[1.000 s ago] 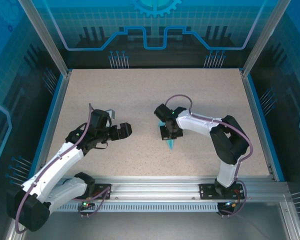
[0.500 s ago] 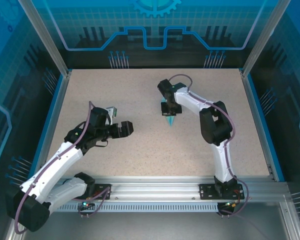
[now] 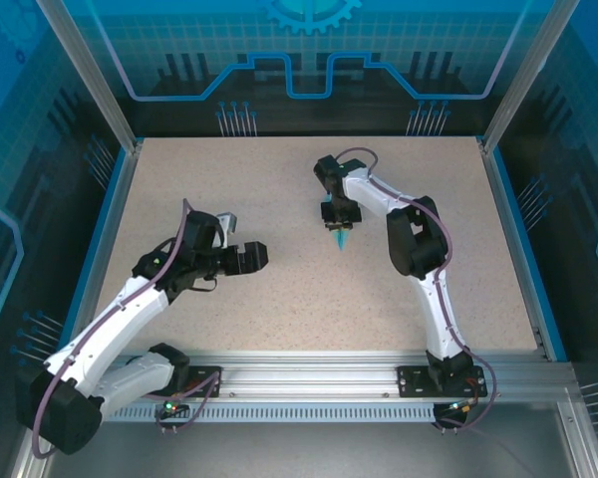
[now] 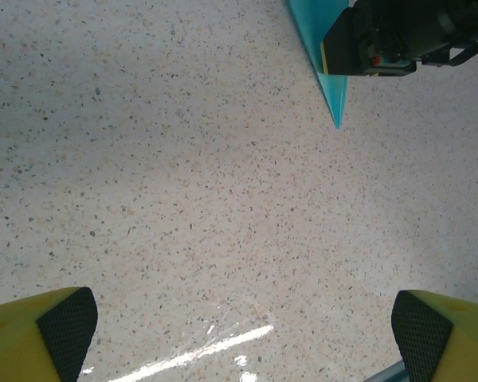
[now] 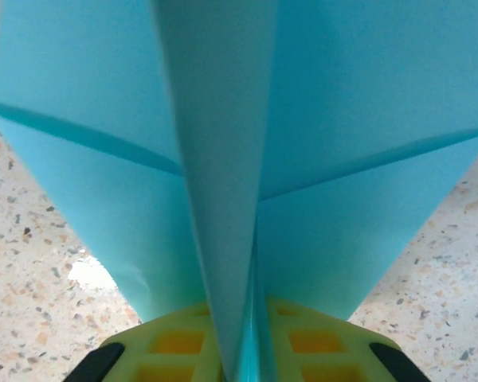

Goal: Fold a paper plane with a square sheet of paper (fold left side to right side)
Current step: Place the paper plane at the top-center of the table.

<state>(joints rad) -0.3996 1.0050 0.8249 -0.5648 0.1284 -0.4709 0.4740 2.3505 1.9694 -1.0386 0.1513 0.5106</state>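
At upper centre the right gripper (image 3: 339, 221) (narrow; pinching, we cannot tell) covers most of the paper plane (image 3: 339, 237). Lower left, the left gripper (image 3: 254, 257) gapes.

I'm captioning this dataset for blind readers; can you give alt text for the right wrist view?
A folded cyan paper plane stands with its centre keel loose between the right gripper's yellow fingers, seen from close up. Its wings spread to both sides above a speckled beige table.
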